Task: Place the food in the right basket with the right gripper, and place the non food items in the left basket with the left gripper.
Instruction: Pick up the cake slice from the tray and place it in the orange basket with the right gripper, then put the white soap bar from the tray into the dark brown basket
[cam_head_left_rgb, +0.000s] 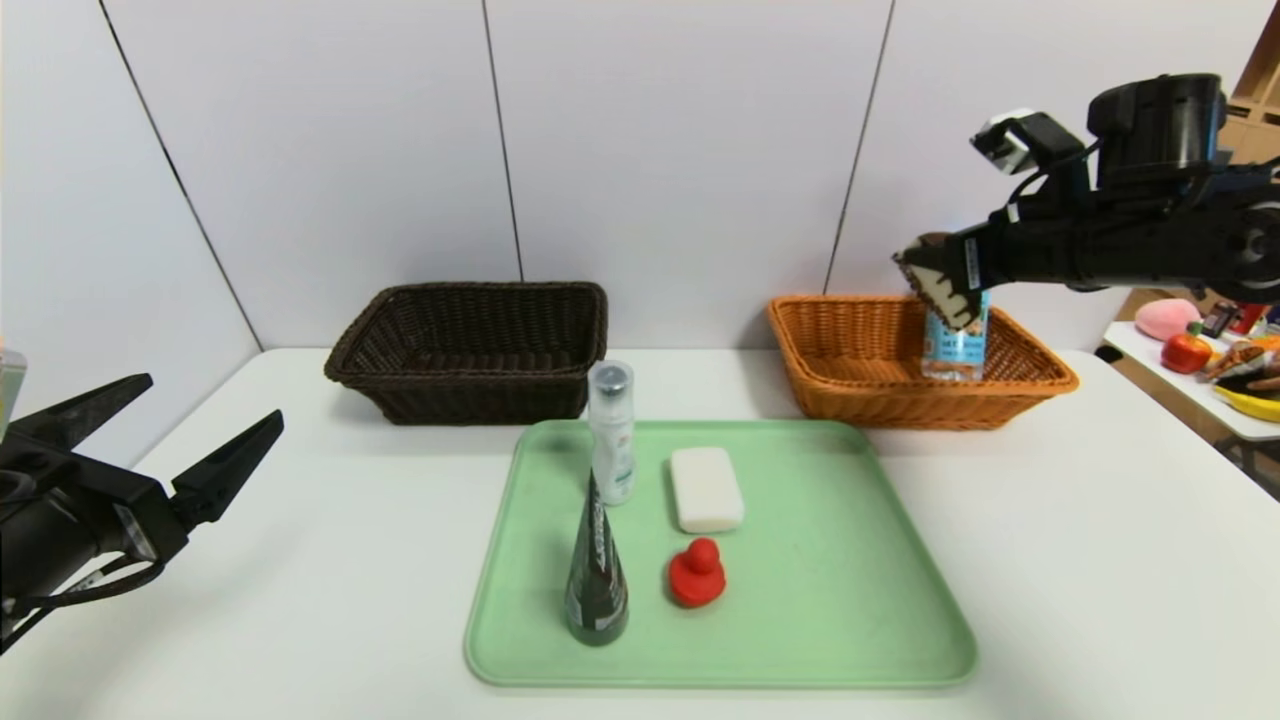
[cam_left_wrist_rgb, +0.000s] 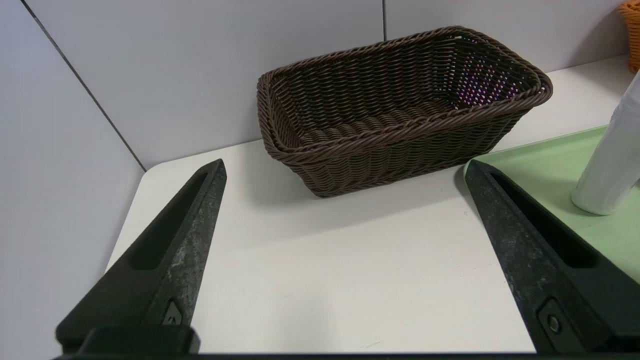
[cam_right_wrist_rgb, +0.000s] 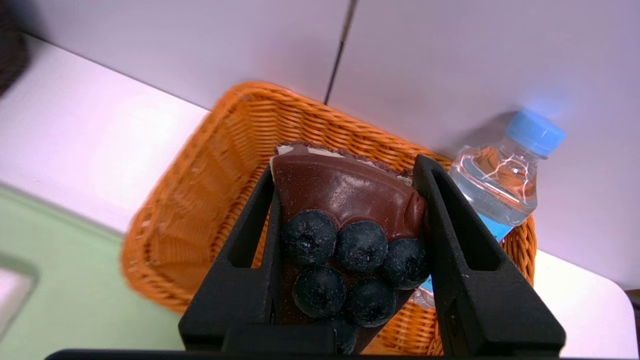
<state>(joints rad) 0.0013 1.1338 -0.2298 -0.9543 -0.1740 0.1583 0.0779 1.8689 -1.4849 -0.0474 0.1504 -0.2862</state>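
Observation:
My right gripper (cam_head_left_rgb: 940, 285) is shut on the chocolate cake slice (cam_right_wrist_rgb: 345, 225) and holds it in the air above the orange basket (cam_head_left_rgb: 850, 385). The water bottle (cam_head_left_rgb: 955, 345) stands upright inside that basket, behind the cake; it also shows in the right wrist view (cam_right_wrist_rgb: 505, 180). The white spray bottle (cam_head_left_rgb: 612, 435), the dark cone tube (cam_head_left_rgb: 596, 580), the white soap bar (cam_head_left_rgb: 706, 488) and the red duck (cam_head_left_rgb: 697, 573) rest on the green tray (cam_head_left_rgb: 850, 620). The dark brown basket (cam_head_left_rgb: 470, 350) holds nothing I can see. My left gripper (cam_head_left_rgb: 180, 440) is open and empty at the table's left edge.
A side table (cam_head_left_rgb: 1190, 390) at the far right holds toy food. A wall runs close behind both baskets. In the left wrist view the dark basket (cam_left_wrist_rgb: 400, 105) lies ahead of the open fingers (cam_left_wrist_rgb: 175, 255), with the tray's corner (cam_left_wrist_rgb: 545, 170) and spray bottle (cam_left_wrist_rgb: 612, 160) beside.

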